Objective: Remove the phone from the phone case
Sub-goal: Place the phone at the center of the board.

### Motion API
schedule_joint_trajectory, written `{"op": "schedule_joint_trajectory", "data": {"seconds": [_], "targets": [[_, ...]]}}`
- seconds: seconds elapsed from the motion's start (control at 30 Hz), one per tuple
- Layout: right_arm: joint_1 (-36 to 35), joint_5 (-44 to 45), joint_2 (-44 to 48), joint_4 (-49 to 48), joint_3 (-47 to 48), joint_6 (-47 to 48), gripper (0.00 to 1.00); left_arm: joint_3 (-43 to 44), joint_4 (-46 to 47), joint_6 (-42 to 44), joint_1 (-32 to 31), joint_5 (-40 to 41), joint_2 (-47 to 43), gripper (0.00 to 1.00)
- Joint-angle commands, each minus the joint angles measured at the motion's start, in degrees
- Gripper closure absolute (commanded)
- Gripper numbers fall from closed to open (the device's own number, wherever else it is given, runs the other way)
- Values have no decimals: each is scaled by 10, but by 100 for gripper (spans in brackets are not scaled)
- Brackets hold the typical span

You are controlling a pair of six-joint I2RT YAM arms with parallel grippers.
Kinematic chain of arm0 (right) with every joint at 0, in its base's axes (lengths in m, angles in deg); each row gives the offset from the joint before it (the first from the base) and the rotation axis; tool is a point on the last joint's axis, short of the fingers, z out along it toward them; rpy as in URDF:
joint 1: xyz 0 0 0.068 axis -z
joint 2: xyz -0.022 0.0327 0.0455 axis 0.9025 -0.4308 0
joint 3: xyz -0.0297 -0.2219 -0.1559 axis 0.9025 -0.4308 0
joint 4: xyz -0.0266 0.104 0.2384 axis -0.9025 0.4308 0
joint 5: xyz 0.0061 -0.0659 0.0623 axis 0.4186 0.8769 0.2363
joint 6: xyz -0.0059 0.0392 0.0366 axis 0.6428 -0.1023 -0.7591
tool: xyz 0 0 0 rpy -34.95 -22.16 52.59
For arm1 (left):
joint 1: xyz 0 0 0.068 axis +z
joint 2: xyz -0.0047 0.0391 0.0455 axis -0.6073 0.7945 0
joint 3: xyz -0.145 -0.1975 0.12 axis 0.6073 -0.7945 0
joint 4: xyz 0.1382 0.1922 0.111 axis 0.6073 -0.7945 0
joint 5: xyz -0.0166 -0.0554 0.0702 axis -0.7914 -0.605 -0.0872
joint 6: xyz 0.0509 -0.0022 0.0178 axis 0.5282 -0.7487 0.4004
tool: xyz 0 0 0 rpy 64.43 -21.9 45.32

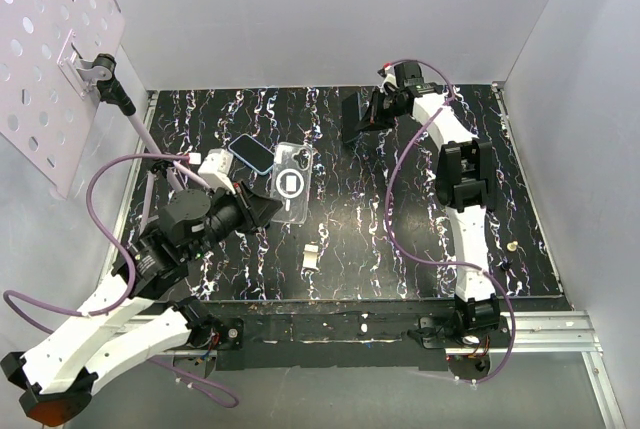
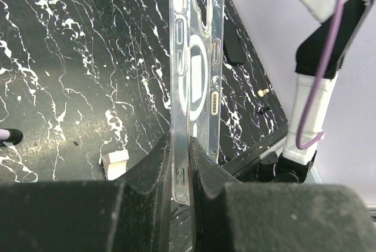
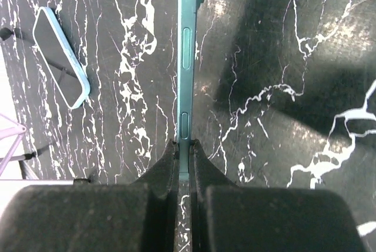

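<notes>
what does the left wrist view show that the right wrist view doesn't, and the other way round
Only left wrist: the clear phone case pinched edge-on in the left end effector, a small white block, and the right arm. Only right wrist: the blue-edged phone lying flat. Both: the black marbled table and the teal phone clamped in the right end effector, only a corner of it in the left wrist view.

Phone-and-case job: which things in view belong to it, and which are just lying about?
Part of the job:
- clear case, clamped in the left end effector
- teal phone, clamped edge-on in the right end effector

Lying about:
- blue-edged phone, lying flat
- small white block
- small brass piece
</notes>
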Motion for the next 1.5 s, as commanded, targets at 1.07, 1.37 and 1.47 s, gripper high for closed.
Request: {"op": "schedule_joint_trajectory", "data": {"seconds": [1.07, 1.37, 1.47], "targets": [[58, -216, -190, -66, 161, -131, 98, 21, 38, 113, -3, 6, 38, 100], [62, -199, -197, -62, 179, -145, 76, 32, 41, 124, -11, 19, 51, 100], [63, -174, -194, -46, 184, -144, 62, 32, 41, 110, -12, 8, 53, 100]]}}
